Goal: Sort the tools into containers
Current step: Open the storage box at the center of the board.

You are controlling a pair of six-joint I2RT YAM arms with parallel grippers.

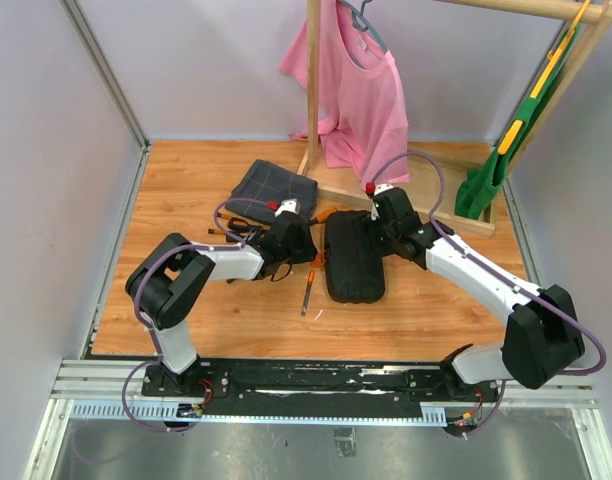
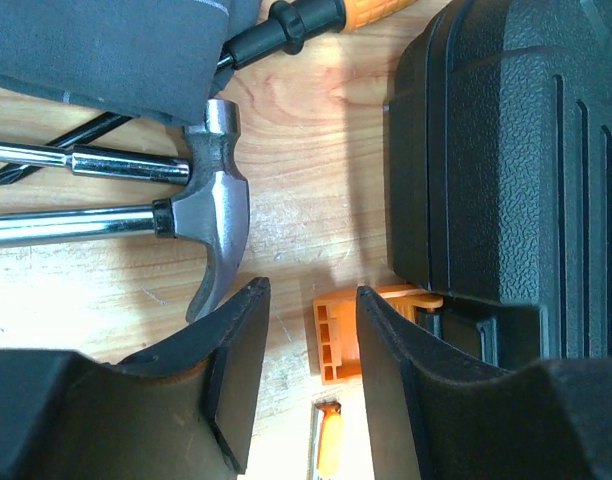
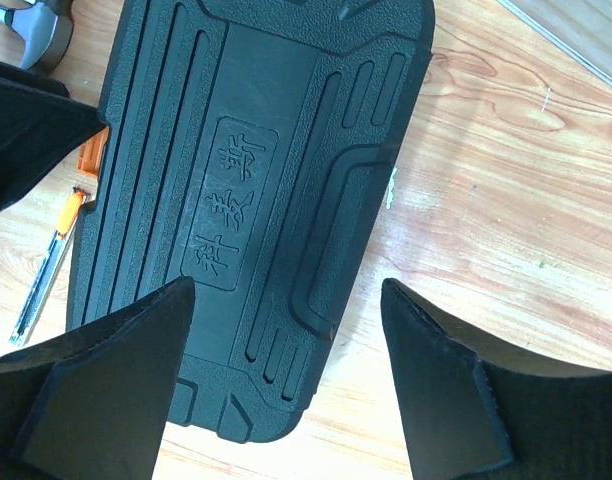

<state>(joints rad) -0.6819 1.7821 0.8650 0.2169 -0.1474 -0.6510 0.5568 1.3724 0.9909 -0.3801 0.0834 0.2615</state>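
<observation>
The black tool case [image 1: 354, 262] lies closed at the middle of the table, with its orange clasp [image 2: 336, 335] on the left edge. The left gripper [image 2: 311, 300] has its fingers partly open and straddles the clasp; contact cannot be confirmed. The hammer [image 2: 214, 205] lies just beside it. The right gripper [image 3: 286, 290] has its fingers spread wide over the case's far right edge and holds nothing. One screwdriver [image 1: 308, 292] lies near the case's left edge.

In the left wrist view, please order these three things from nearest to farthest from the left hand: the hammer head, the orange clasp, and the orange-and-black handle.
1. The orange clasp: nearest, inside the opening of the left hand.
2. The hammer head: just past the fingertips, lying on the wood.
3. The orange-and-black handle: farthest, at the top edge of the view.
</observation>
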